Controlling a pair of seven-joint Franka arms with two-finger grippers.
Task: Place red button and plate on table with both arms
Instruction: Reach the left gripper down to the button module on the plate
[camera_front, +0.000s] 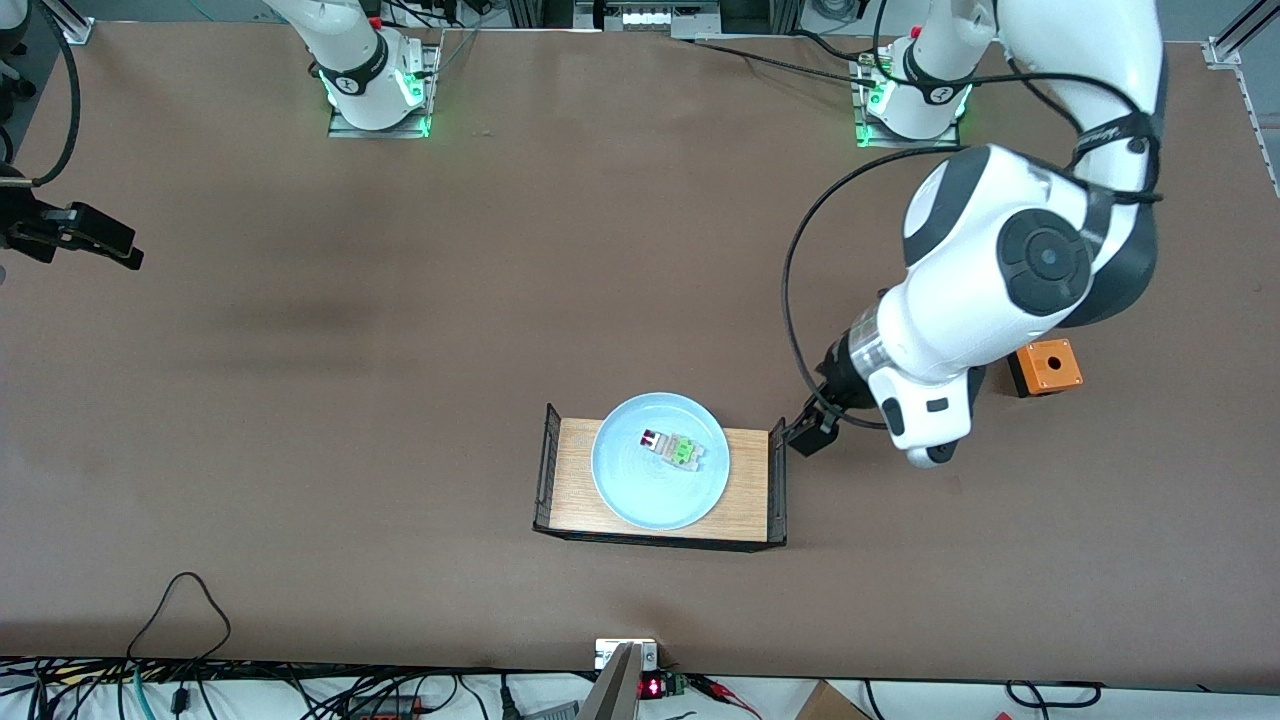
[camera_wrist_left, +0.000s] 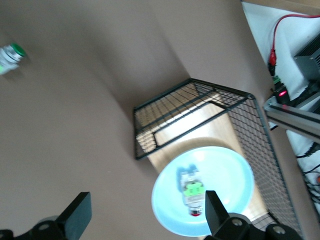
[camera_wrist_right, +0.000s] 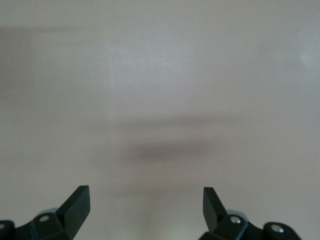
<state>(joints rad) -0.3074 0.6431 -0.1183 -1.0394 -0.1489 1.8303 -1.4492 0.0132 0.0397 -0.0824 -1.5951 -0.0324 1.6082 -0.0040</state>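
The light blue plate (camera_front: 640, 495) lies on a small wood tray (camera_front: 748, 480) near the middle of the brown table (camera_front: 400, 350). The red button (camera_front: 672, 448) lies on the plate, its red cap toward the right arm's end. My left gripper (camera_front: 806, 428) is open and empty, high above the table by the tray's wire end toward the left arm's end of the table. In the left wrist view the plate (camera_wrist_left: 227, 172) and the red button (camera_wrist_left: 193, 195) lie by one fingertip (camera_wrist_left: 214, 212) of that gripper (camera_wrist_left: 145, 215). My right gripper (camera_front: 105, 243) is open and empty over bare table (camera_wrist_right: 160, 100) at the right arm's end.
The tray has black wire mesh ends (camera_front: 546, 462) (camera_wrist_left: 165, 122). An orange box (camera_front: 1045, 365) stands partly under the left arm. A green-and-silver switch (camera_wrist_left: 10, 55) lies on the table in the left wrist view. Cables run along the table edge nearest the front camera.
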